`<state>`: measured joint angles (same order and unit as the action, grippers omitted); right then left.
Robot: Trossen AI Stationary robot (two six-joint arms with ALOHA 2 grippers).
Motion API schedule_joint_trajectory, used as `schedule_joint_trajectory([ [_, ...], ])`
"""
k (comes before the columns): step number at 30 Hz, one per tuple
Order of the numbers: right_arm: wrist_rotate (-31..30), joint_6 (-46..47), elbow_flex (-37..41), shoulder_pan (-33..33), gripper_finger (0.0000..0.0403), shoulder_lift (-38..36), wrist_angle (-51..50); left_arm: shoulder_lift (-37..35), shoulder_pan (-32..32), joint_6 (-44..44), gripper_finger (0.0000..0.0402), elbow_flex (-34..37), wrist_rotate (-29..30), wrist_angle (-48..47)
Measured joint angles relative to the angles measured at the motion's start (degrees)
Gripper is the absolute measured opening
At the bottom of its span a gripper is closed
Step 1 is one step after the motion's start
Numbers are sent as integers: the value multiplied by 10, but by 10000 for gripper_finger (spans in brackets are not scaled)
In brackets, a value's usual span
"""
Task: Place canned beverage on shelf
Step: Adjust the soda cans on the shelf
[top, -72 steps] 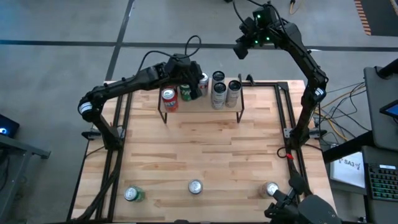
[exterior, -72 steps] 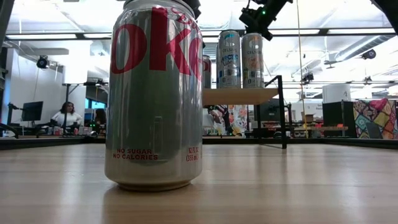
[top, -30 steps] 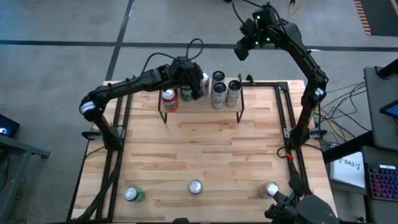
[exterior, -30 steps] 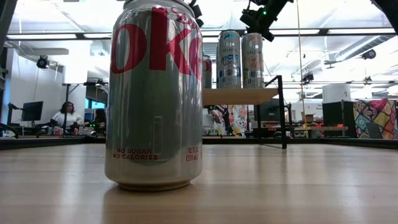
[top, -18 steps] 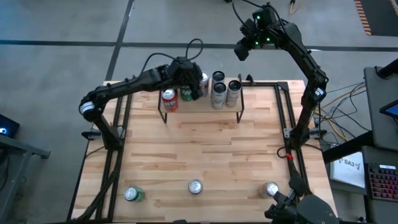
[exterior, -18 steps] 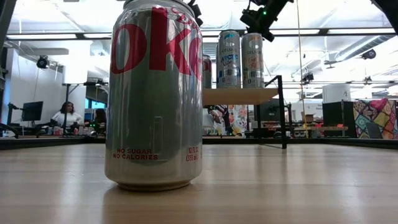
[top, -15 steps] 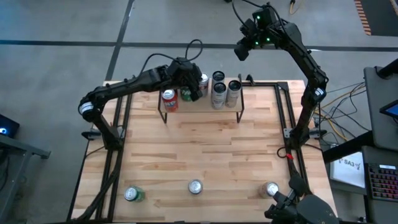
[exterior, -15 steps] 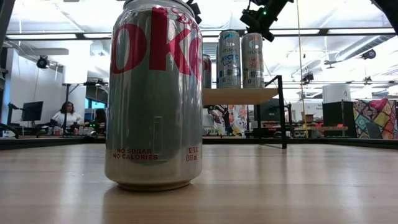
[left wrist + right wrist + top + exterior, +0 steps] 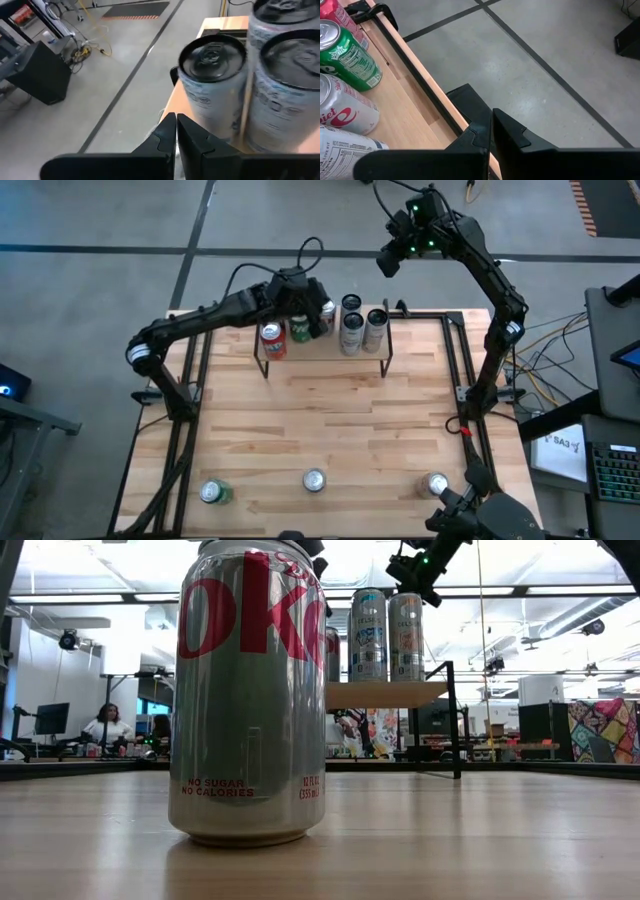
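Six cans [image 9: 349, 324] on shelf [image 9: 322, 347], left gripper [image 9: 305, 318] shut above

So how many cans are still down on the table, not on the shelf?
3, along the near edge: green can at left, Diet Coke can in the middle, silver can at right. None look hidden.

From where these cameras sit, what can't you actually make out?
- Low view: the big silver Diet Coke can up close hides the left half of the small light-wood shelf and any cans standing there.
- High view: the left gripper partly covers the silver can behind the green can.
- High view: the three cans along the near table edge, like the middle silver can, are too small to read.
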<state>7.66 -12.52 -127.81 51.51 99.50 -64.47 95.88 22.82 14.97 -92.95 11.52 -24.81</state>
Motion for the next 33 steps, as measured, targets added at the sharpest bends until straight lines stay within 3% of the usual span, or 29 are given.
schedule_joint_trajectory([
  [6,0,1,0,0,9,0,0,14,5,0,0,0,20,-14],
  [33,0,1,0,0,9,0,0,8,-37,-47,0,-35,10,-97],
])
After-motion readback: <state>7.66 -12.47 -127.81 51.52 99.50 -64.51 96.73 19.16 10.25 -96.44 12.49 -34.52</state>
